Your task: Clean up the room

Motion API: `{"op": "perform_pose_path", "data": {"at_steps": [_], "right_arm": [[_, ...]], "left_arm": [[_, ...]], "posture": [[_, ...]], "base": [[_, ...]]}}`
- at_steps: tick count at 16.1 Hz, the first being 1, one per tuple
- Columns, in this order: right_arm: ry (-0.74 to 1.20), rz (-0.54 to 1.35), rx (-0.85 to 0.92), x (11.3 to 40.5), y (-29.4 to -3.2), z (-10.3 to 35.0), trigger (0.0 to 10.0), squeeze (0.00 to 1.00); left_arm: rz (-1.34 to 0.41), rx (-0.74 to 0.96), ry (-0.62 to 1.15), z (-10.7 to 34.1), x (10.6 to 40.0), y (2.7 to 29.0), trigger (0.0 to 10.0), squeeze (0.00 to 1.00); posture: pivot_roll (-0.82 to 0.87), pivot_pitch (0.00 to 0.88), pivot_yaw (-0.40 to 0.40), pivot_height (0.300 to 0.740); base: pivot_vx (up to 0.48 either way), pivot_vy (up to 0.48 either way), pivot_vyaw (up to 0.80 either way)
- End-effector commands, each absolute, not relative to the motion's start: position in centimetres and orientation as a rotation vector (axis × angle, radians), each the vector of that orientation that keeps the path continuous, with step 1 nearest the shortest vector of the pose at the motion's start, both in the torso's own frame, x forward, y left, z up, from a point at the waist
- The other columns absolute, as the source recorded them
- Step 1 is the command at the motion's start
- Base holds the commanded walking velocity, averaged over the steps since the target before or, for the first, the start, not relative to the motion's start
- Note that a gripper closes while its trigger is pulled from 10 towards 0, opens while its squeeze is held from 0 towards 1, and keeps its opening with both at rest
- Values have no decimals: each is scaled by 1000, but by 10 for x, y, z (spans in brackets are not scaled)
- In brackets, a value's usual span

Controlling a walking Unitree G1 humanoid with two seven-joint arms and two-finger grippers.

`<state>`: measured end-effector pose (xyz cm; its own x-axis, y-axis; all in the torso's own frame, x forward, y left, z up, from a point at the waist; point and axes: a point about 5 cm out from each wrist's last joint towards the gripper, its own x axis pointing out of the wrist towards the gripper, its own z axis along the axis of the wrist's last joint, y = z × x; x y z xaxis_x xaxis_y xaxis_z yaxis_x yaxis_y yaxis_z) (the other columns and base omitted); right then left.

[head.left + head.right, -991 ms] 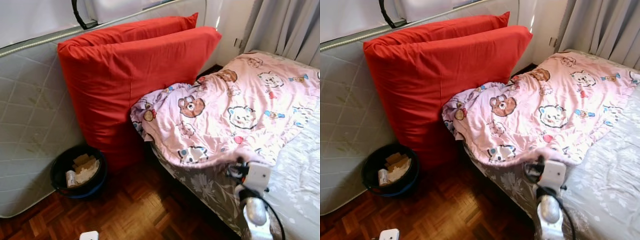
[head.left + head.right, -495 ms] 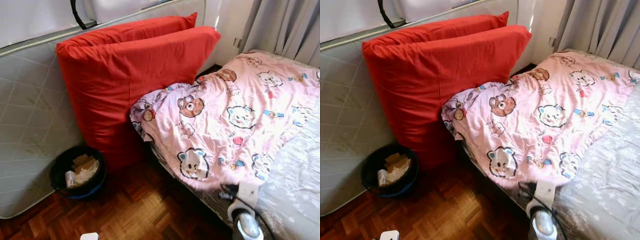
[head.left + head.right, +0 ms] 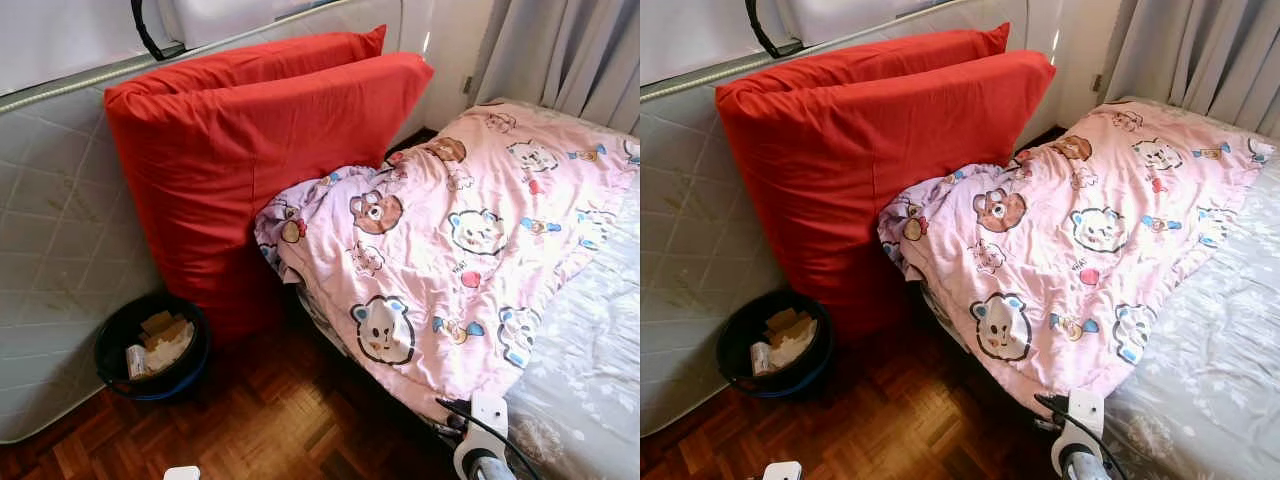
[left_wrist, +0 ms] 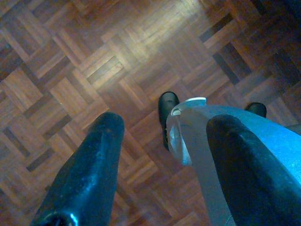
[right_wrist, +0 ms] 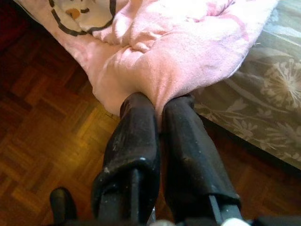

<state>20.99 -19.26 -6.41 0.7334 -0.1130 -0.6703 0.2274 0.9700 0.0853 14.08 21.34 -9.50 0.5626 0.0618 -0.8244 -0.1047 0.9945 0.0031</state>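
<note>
The right gripper (image 5: 157, 106) has its two black fingers (image 5: 136, 136) clenched on a bunched fold of the pink blanket (image 3: 470, 230), gripping it at the blanket's lower edge where it hangs over the side of the bed (image 3: 590, 350), above the wooden floor (image 3: 270, 420). The blanket, printed with bears and other cartoon animals, lies spread across the bed from its head end by the curtain (image 3: 570, 50) down to the near edge, its left part crumpled against the red cushions (image 3: 260, 150). The cushions stand upright against a quilted mattress (image 3: 50, 260) propped on its side. A black bin (image 3: 150, 345) holding paper scraps sits on the floor at the foot of the cushions, touching the mattress. The left gripper (image 4: 164, 155) hangs over the floor with fingers spread apart and nothing between them.
</note>
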Motion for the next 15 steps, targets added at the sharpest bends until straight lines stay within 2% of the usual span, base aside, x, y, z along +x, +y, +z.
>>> {"op": "perform_pose_path", "data": {"at_steps": [1, 5, 6, 8, 9, 15], "right_arm": [[784, -190, 177, 198, -192, -72, 10000, 0], [794, -199, 185, 195, -194, -74, 10000, 0], [792, -198, 185, 194, -194, -74, 10000, 192], [795, -196, 184, 194, -194, -74, 10000, 416], [800, -193, 182, 193, -194, -75, 10000, 592], [816, -204, 181, 187, -197, -78, 10000, 565]], "left_arm": [[107, -51, 999, -98, 134, 214, 10000, 0], [103, -41, 1000, -98, 134, 215, 10000, 0], [103, -41, 1000, -98, 134, 214, 10000, 0], [102, -41, 1000, -98, 134, 214, 10000, 0], [103, -42, 1000, -98, 134, 214, 10000, 0], [100, -43, 1001, -98, 134, 213, 10000, 0]], "posture": [[-16, 54, 22, 740], [-17, 50, 25, 740], [-17, 46, 26, 740], [-17, 45, 26, 740], [-17, 45, 25, 740], [-19, 49, 21, 740]], "base": [[0, 0, 0], [0, 0, 0], [0, 0, 0], [0, 0, 0], [0, 0, 0], [0, 0, 0]]}}
